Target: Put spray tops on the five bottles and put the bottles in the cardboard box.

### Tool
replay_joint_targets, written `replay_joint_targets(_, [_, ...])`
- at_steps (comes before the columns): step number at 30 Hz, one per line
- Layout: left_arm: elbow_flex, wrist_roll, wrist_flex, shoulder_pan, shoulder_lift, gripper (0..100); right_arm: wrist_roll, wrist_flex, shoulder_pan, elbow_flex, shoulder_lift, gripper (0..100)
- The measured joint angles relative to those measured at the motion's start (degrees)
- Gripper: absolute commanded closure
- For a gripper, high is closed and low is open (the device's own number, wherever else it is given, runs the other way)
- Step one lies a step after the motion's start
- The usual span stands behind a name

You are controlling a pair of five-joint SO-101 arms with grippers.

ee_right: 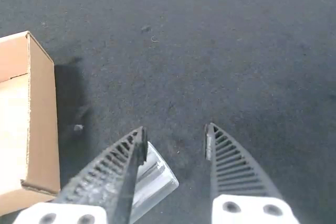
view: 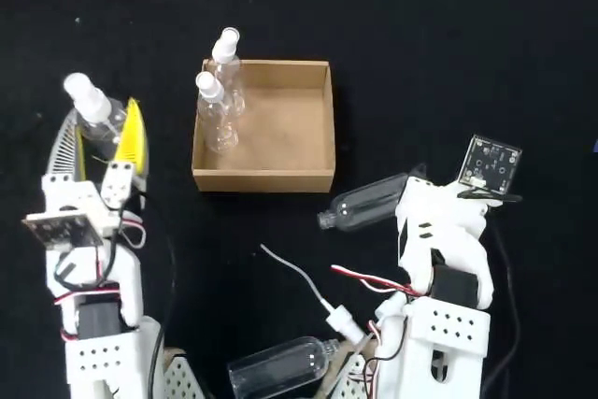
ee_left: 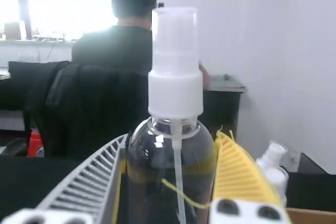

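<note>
A clear bottle [view: 101,111] with a white spray top [ee_left: 175,72] stands upright in my left gripper [view: 101,119], which is shut on its body [ee_left: 173,148], left of the cardboard box [view: 280,179]. Two capped bottles [view: 224,67] [view: 213,111] stand in the box's left side. An uncapped bottle [view: 366,203] lies on the table right of the box's front corner. My right gripper [ee_right: 173,137] is open at that bottle's base end [ee_right: 155,177], which lies by one finger [ee_right: 123,163]. Another uncapped bottle [view: 280,366] lies at the front. A loose spray top [view: 341,321] with its tube lies beside it.
The black table [view: 467,63] is bare to the right of and behind the box. Red and white wires [view: 374,282] run from the right arm's base near the loose spray top. The box wall [ee_right: 39,114] stands close to my right gripper.
</note>
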Motion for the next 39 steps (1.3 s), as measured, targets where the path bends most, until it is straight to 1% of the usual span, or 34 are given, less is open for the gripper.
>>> replay_joint_targets(3, [-5.8, 0.0, 0.0, -1.76, 6.68, 87, 0.0, 0.0, 0.0, 0.35, 0.0, 83.2])
replay_joint_targets(8, [-17.14, 0.09, -0.09, -3.08, 23.82, 87, 0.0, 0.0, 0.0, 0.88, 0.0, 83.2])
replay_joint_targets(10, [-19.08, 0.35, -0.09, -2.99, 28.92, 87, 0.0, 0.0, 0.0, 0.88, 0.0, 83.2])
replay_joint_targets(12, [-19.34, 0.35, -0.09, -2.55, 31.3, 87, 0.0, 0.0, 0.0, 0.88, 0.0, 83.2])
replay_joint_targets(15, [-19.34, 0.44, -0.09, -0.44, 31.3, 87, 0.0, 0.0, 0.0, 0.88, 0.0, 83.2])
replay_joint_targets(18, [-15.65, 0.44, -0.26, 2.46, 29.01, 87, 0.0, 0.0, 0.0, 0.88, 0.0, 83.2])
replay_joint_targets(24, [-5.1, 0.44, -0.26, 10.2, 19.08, 87, 0.0, 0.0, 0.0, 0.88, 0.0, 83.2])
replay_joint_targets(27, [-1.41, 0.44, -0.26, 13.98, 13.89, 87, 0.0, 0.0, 0.0, 0.88, 0.0, 83.2])
replay_joint_targets(30, [0.62, 0.44, 0.44, 16.35, 11.16, 87, 0.0, 0.0, 0.0, 0.88, 0.0, 83.2])
replay_joint_targets(33, [0.62, 1.49, 4.4, 18.29, 9.67, 87, 0.0, 0.0, 0.0, 0.88, 0.0, 83.2])
replay_joint_targets(36, [-2.46, 6.33, 10.64, 18.64, 9.49, 87, 0.0, 0.0, 0.0, 0.88, 0.0, 83.2])
replay_joint_targets(39, [-9.32, 11.6, 18.11, 19.6, 9.49, 87, 0.0, 0.0, 0.0, 0.88, 0.0, 83.2])
